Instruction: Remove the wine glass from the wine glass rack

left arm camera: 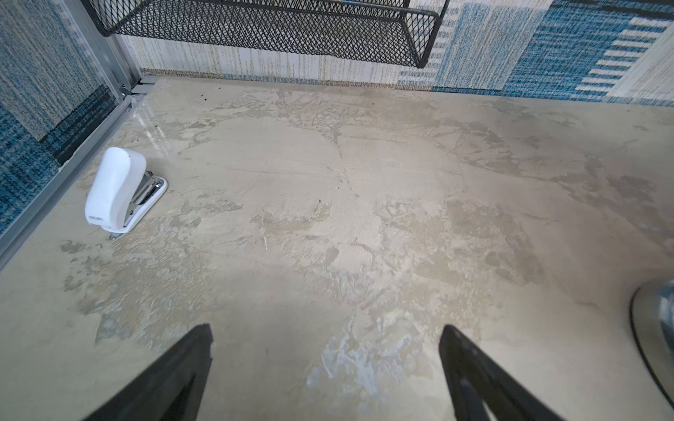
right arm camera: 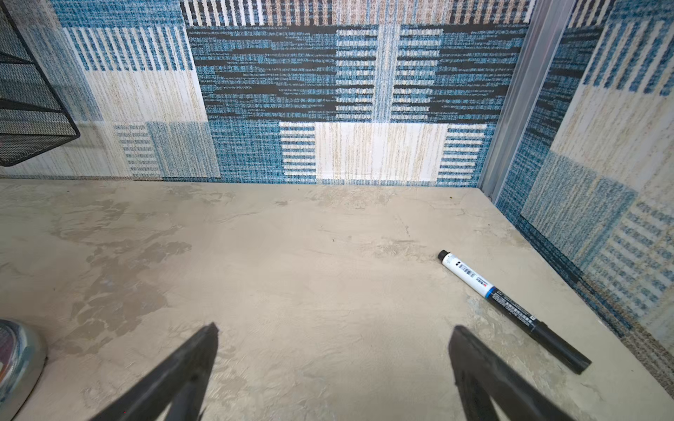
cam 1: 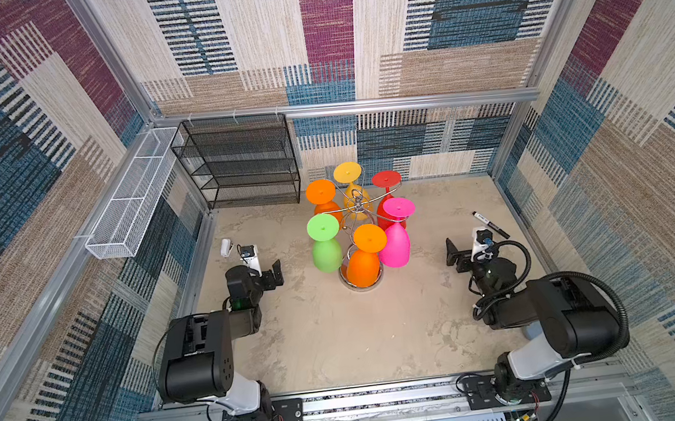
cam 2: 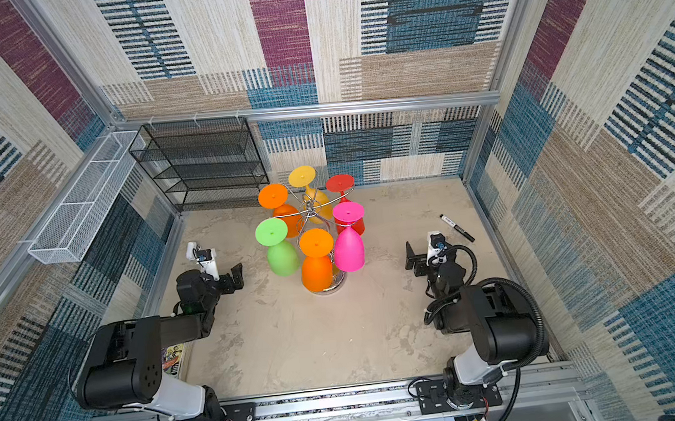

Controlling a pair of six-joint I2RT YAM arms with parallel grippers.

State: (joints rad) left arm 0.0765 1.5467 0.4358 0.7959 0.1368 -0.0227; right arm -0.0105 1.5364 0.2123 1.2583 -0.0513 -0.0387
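The wine glass rack [cam 1: 355,203], chrome wire on a round mirrored base, stands mid-table in both top views [cam 2: 311,211]. Several plastic wine glasses hang upside down from its arms: green [cam 1: 325,248], orange [cam 1: 363,265], pink [cam 1: 396,248], red [cam 1: 387,199], yellow [cam 1: 349,177] and a second orange [cam 1: 320,194]. My left gripper [cam 1: 261,268] [left arm camera: 327,327] hovers open and empty left of the rack, low over the table. My right gripper [cam 1: 467,250] [right arm camera: 335,327] is open and empty to the rack's right. Only the base's rim [left arm camera: 653,320] [right arm camera: 18,357] shows in the wrist views.
A black mesh shelf unit [cam 1: 240,161] stands at the back left, with a white mesh basket [cam 1: 131,204] on the left wall. A white stapler [cam 1: 226,247] [left arm camera: 116,189] lies beside my left gripper. A black marker [cam 1: 491,225] [right arm camera: 510,306] lies beside my right gripper.
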